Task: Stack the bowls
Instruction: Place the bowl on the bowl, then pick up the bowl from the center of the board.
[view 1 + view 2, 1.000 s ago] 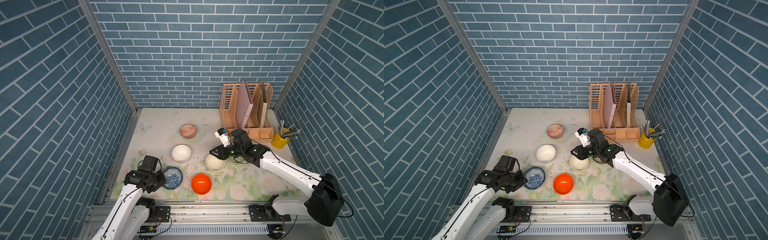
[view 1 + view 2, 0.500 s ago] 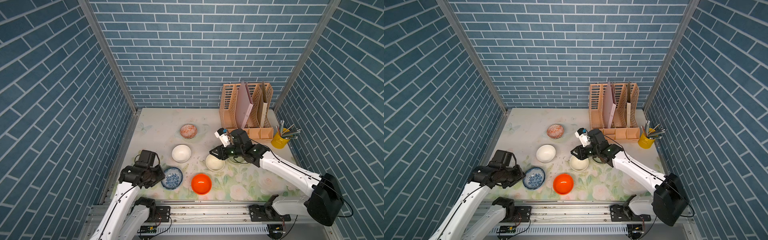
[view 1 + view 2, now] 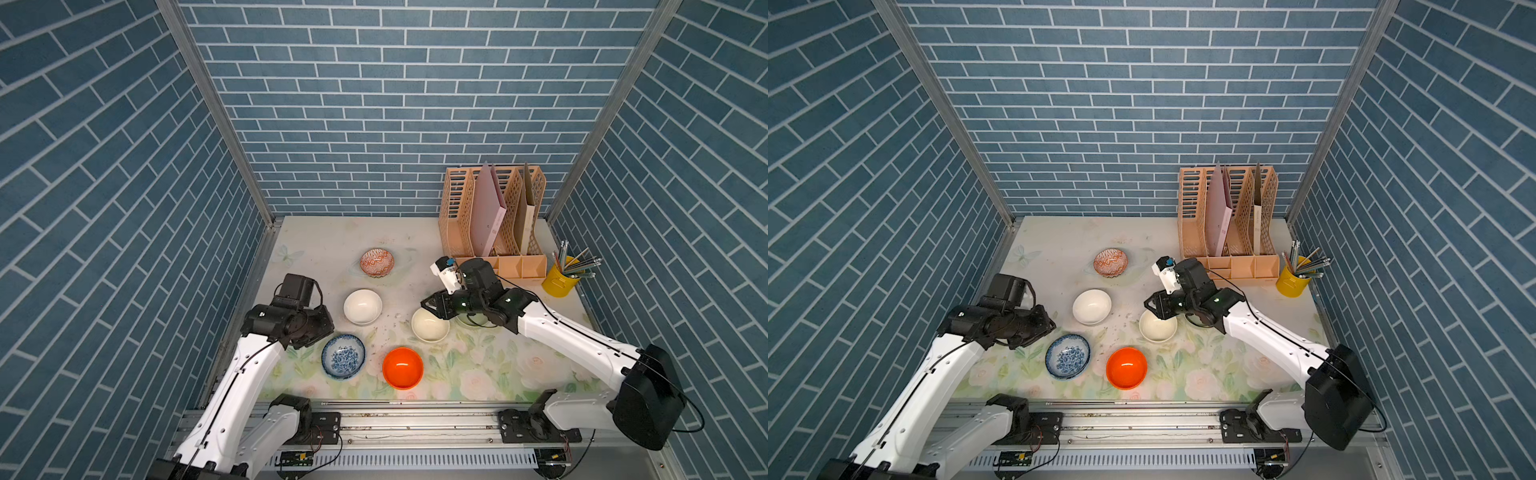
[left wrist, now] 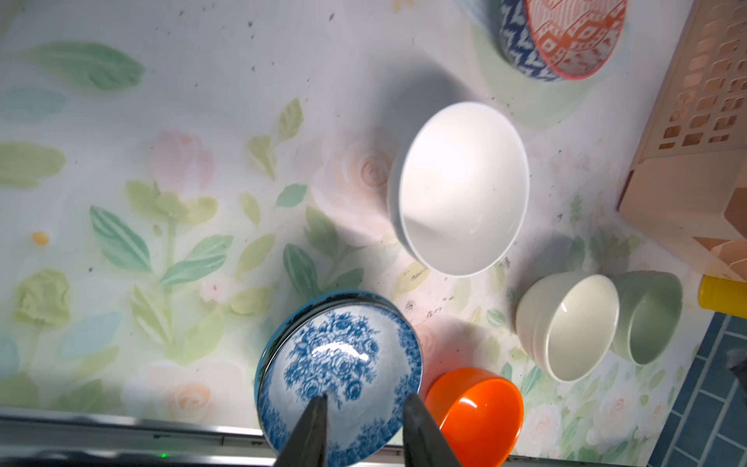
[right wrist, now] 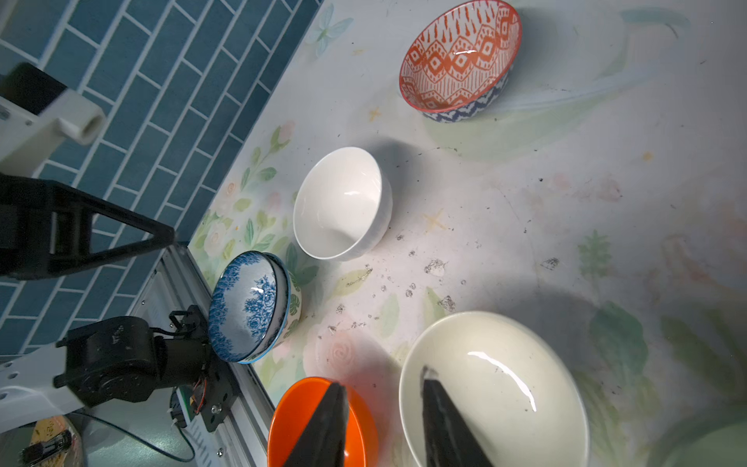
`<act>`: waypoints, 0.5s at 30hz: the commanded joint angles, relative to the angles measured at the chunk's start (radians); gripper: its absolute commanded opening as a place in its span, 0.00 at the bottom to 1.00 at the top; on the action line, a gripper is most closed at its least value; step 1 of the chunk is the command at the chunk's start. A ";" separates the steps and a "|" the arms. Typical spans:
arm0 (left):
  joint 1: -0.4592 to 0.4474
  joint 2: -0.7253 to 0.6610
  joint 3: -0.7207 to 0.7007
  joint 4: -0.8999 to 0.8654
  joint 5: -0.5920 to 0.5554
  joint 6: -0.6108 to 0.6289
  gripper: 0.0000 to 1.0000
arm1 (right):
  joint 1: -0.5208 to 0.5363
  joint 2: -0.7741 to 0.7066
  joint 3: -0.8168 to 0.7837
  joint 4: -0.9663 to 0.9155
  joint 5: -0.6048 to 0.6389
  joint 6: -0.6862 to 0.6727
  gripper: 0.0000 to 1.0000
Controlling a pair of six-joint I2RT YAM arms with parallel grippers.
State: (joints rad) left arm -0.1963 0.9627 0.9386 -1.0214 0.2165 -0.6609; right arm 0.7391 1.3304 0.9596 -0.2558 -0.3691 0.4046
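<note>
Left tool (image 4: pixel 366 400): narrow gap, nothing between the fingers; over the edge of the blue floral bowl (image 3: pixel 343 356), contact not clear.
Right tool (image 5: pixel 382 380): narrow gap; one finger (image 5: pixel 440 420) over the cream bowl's (image 3: pixel 430 325) inside, the other outside its rim; touch unclear.
Blue floral bowl: nested in green leaf bowl (image 5: pixel 293 307), front left of counter (image 3: pixel 324 249).
White bowl (image 3: pixel 362 306): alone, mid-counter.
Red-orange patterned bowl (image 3: pixel 377 262): alone, farther back.
Orange bowl (image 3: pixel 402 368): front, between blue floral and cream, touching neither.
Pale green bowl (image 4: pixel 646 319): just beside the cream bowl.
</note>
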 commanded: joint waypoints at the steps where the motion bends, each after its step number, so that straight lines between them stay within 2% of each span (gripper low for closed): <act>1: 0.006 0.038 0.021 0.081 0.021 0.040 0.36 | -0.002 0.024 0.037 -0.030 0.050 -0.041 0.36; 7: 0.006 0.147 0.069 0.183 0.027 0.064 0.36 | -0.001 0.029 0.047 -0.035 0.088 -0.037 0.36; 15: 0.003 0.433 0.211 0.374 0.062 0.073 0.33 | -0.002 0.011 0.049 -0.041 0.134 -0.013 0.36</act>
State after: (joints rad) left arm -0.1967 1.3418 1.1110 -0.7380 0.2695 -0.6083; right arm 0.7391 1.3563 0.9775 -0.2714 -0.2718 0.3950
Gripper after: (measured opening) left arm 0.334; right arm 0.360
